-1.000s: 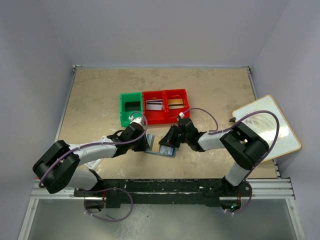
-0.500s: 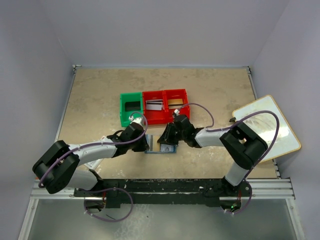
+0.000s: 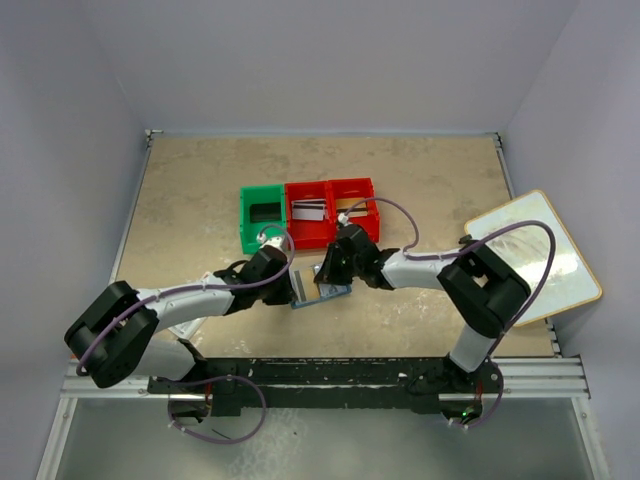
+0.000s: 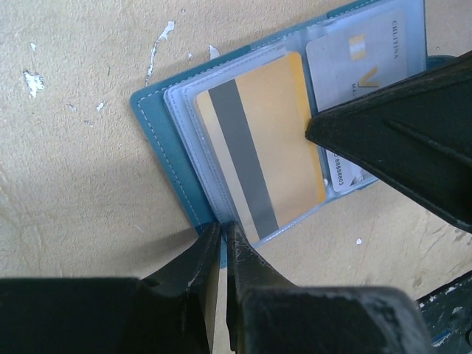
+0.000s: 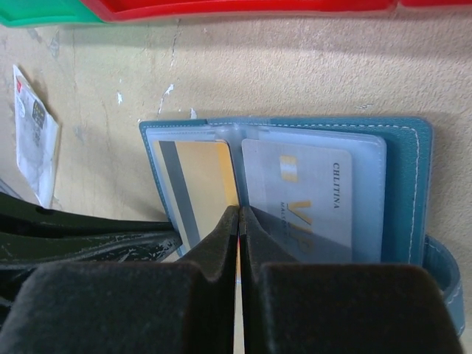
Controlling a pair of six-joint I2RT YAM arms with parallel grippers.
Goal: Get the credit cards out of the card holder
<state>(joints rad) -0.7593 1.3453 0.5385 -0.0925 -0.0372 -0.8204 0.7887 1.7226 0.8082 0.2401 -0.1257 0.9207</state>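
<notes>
The card holder [image 5: 405,188] lies open on the table [image 5: 317,66], mid-frame in my right wrist view, just below the red bins [image 5: 243,7]. A gold card [image 5: 203,177] sits in its left half and a silver card [image 5: 310,199] in its right. My right claw [image 5: 237,215] is clenched and empty, its tips pressed against the gold card's inner edge by the fold. My left claw [image 4: 223,230], at the bottom of its own frame, looks clamped on the holder's near rim. The risk I see is that the smooth closed tips skate off that thin edge. They could also swing the whole holder round the left pinch, leaving the card inside.
</notes>
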